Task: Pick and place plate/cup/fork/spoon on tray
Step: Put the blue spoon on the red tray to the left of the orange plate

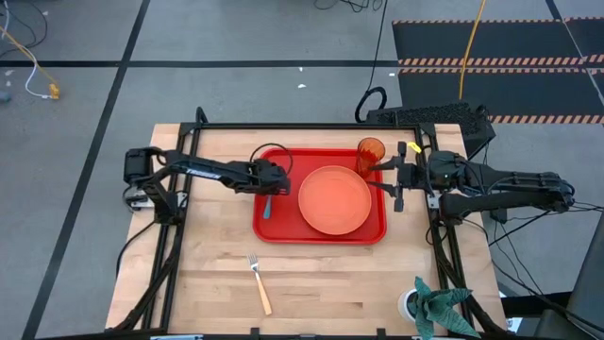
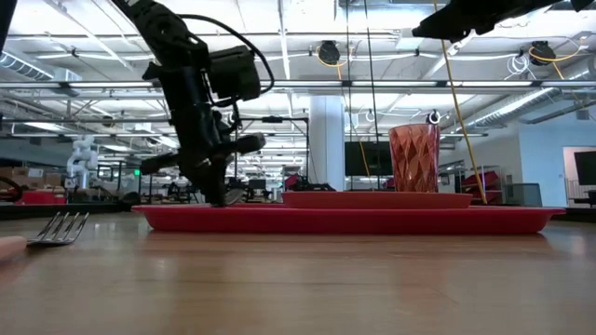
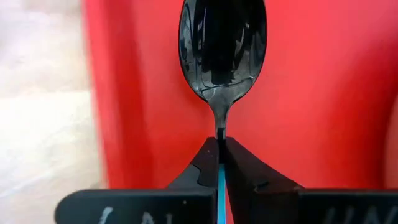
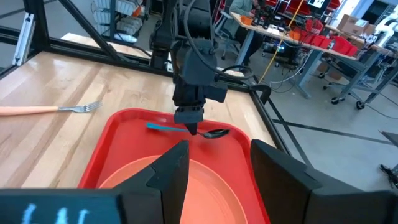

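Observation:
The red tray [image 1: 274, 227] lies at the table's middle. On it are the orange plate [image 1: 334, 199] and, in its far right corner, the amber cup [image 1: 370, 151], upright. My left gripper [image 1: 276, 181] is over the tray's left part, shut on the spoon [image 4: 186, 129], which has a dark bowl [image 3: 222, 50] and a light-blue handle [image 4: 163, 127]. My right gripper [image 1: 394, 176] is open and empty at the tray's right edge, beside the cup. The fork [image 1: 260, 283] lies flat on the table near the front edge. My left gripper pinches the spoon's handle just behind the neck [image 3: 221, 134] between its two fingertips. The fingers point down from above and lie across the handle. The spoon lies level, close over the tray's floor; whether it touches the floor, I cannot tell.
A green and white thing [image 1: 436, 307] stands at the table's near right corner. Black frame rails [image 1: 175, 236] run along the table's left and right sides. Bare wood lies between the tray and the fork.

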Tool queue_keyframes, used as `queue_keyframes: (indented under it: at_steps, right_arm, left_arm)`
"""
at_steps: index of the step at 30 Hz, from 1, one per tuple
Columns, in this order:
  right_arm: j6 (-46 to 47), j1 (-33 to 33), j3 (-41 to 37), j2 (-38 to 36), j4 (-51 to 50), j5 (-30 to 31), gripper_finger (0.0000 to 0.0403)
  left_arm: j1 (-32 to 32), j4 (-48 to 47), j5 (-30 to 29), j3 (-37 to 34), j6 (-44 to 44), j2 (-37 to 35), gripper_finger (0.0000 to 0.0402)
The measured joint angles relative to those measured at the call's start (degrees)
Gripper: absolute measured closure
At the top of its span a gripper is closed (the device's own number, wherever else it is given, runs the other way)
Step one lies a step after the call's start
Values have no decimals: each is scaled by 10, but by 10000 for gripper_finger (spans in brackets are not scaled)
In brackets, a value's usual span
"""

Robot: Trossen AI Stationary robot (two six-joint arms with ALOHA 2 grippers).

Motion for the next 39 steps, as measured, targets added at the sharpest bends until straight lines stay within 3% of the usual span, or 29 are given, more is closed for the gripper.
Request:
queue_keyframes:
  at_steps: [18, 33, 39]
  right_arm:
    - [0, 0, 0, 0, 0, 0, 239]
    - [1, 0, 0, 0, 0, 0, 239]
    - [1, 0, 0, 0, 0, 0, 239]
  left_arm:
    - [2, -13, 5, 1, -16, 3, 373]
    - [0, 3, 0, 1, 27, 3, 368]
    - [-5, 0, -4, 1, 30, 7, 327]
